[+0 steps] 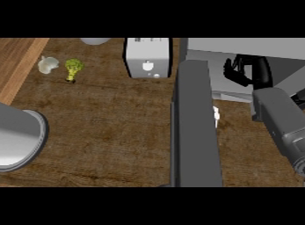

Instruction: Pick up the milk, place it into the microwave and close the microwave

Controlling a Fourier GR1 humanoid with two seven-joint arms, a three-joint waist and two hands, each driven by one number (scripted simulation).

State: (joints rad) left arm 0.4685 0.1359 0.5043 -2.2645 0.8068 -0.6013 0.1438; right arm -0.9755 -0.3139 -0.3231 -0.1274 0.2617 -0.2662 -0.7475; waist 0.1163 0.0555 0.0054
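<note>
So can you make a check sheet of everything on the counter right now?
Surface: wooden counter, bare in the middle.
Job's things: microwave at the right, its door swung open toward the view; a small white thing peeks out behind the door, cannot tell if it is the milk.
Clutter: toaster, broccoli, garlic.
Hands: right hand inside the microwave opening, grip unclear; left hand not seen.
Cables: nothing seen.
Surroundings: a pale round thing at the far edge.

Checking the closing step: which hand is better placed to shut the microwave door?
Probably the right hand: it is at the microwave, beside the open door; the left arm is not seen.
</note>
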